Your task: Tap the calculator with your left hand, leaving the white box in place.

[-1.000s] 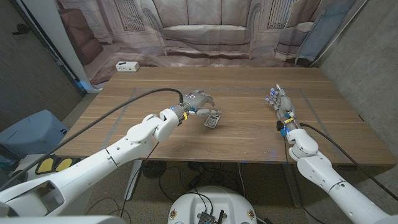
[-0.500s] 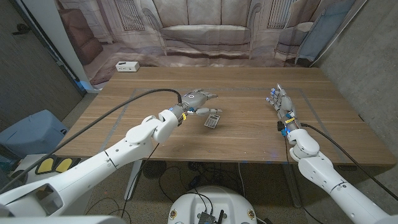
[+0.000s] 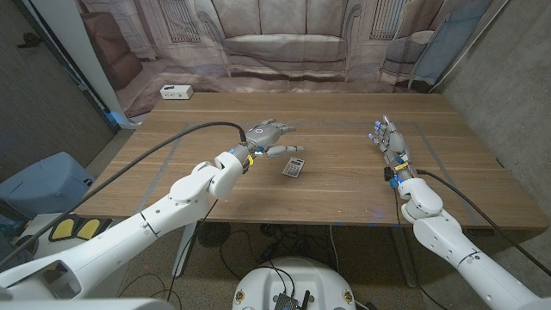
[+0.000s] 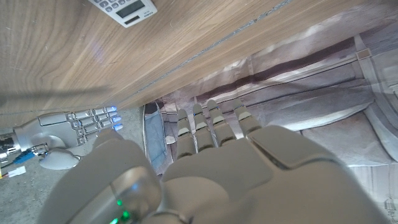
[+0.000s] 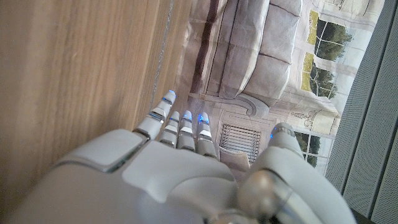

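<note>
The bench (image 3: pixel 344 185) is backed by a printed sofa backdrop (image 3: pixel 284 43). The left robot hand (image 3: pixel 265 134), fingers spread and empty, is held just behind the calculator (image 3: pixel 294 167) near the bench's middle. The right robot hand (image 3: pixel 389 142) is seen open near the right edge. The white box (image 3: pixel 176 91) is seen at the far left corner.

Place: a robot test lab or studio
Backdrop: printed sofa-and-window cloth (image 3: pixel 284 43) hung behind the wooden surface (image 3: pixel 344 185)
Walls: bare grey concrete (image 3: pixel 508 77)
Floor: loose cables (image 3: pixel 250 245) under the surface
</note>
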Robot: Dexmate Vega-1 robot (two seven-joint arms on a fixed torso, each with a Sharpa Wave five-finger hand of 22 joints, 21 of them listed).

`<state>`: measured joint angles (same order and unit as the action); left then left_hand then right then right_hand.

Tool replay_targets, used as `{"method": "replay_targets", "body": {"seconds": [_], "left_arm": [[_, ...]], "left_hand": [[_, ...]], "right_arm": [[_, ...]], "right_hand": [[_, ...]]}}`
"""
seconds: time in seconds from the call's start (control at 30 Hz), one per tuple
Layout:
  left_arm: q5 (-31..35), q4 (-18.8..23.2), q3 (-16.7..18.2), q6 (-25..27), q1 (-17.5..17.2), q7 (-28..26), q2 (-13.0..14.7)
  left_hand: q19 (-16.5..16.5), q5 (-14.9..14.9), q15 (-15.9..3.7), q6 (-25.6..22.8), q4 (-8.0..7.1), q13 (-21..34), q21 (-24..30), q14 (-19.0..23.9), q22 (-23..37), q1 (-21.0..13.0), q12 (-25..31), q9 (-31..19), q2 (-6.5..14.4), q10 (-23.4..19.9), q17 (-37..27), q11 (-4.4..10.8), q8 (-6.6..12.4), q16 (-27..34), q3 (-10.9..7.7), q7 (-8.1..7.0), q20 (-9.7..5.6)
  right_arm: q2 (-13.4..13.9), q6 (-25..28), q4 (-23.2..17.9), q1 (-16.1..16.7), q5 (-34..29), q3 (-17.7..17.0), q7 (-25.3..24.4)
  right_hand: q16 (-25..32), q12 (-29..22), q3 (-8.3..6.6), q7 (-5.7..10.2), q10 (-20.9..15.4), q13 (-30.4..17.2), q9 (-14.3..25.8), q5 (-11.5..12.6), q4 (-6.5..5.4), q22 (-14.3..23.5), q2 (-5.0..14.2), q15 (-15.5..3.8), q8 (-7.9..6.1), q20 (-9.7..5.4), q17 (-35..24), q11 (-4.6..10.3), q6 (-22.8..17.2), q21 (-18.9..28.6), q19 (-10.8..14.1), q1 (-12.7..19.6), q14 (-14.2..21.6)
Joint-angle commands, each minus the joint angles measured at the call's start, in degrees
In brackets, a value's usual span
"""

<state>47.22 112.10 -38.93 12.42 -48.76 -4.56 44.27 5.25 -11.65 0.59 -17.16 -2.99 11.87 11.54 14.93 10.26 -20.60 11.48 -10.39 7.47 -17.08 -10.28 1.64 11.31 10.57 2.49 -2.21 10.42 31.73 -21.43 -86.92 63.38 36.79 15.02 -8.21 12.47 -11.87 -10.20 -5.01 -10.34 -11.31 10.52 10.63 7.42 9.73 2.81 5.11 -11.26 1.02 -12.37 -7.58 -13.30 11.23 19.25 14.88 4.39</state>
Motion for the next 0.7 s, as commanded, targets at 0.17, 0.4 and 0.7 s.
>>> {"method": "replay_targets", "body": {"seconds": [0.17, 0.4, 0.7], "left_arm": [[-3.7, 1.1, 3.1, 2.1, -2.3, -3.1, 0.3], [-9.4, 0.7, 5.6, 1.5, -3.2, -5.1, 0.1], [-18.6, -0.3, 8.3, -3.0, -3.7, -5.7, 0.6]], "left_hand": [[0.5, 0.0, -0.01, -0.1, -0.07, 0.2, 0.2, -0.3, 0.3, -0.2, 0.5, -0.1, -0.1, -0.1, -0.2, 0.13, 0.0, 0.1, -0.35, 0.92, 0.07], [0.5, 0.0, 0.1, -0.3, -0.13, 0.2, 0.2, -0.3, 0.3, -0.1, 0.5, -0.1, -0.2, -0.1, -0.2, -0.17, 0.02, 0.2, -0.33, 1.17, 0.06], [1.2, 0.0, 0.74, -1.0, -0.3, 0.2, 0.5, 0.0, 0.3, 0.2, 1.2, -0.1, -0.2, -1.6, -0.2, -1.04, 0.16, 0.3, -0.23, 1.63, -0.03]], "right_arm": [[-0.3, -0.6, 1.0, -0.9, -0.2, 0.6, 1.1], [-0.2, -0.7, 0.7, -0.8, -0.3, 0.5, 0.9], [-0.2, -1.1, 0.9, -0.9, -0.4, 0.7, 1.5]], "right_hand": [[-0.2, 0.1, 0.32, -0.26, -0.5, -0.2, 0.3, -0.1, -0.03, 0.2, 0.23, 0.26, 0.04, 0.0, -0.2, -0.02, -0.3, 0.1, 0.5, -0.2, 0.5], [-0.2, 0.1, 0.36, -0.18, -0.5, -0.2, 0.3, -0.1, -0.05, 0.2, 0.21, 0.29, 0.01, 0.01, -0.2, -0.03, -0.4, 0.1, 0.6, -0.2, 0.5], [-0.2, 0.1, 0.39, -0.28, -0.6, -0.2, 0.3, -0.1, -0.05, 0.2, 0.2, 0.28, -0.03, -0.09, -0.2, 0.04, -0.5, 0.1, 0.6, -0.3, 0.5]]}}
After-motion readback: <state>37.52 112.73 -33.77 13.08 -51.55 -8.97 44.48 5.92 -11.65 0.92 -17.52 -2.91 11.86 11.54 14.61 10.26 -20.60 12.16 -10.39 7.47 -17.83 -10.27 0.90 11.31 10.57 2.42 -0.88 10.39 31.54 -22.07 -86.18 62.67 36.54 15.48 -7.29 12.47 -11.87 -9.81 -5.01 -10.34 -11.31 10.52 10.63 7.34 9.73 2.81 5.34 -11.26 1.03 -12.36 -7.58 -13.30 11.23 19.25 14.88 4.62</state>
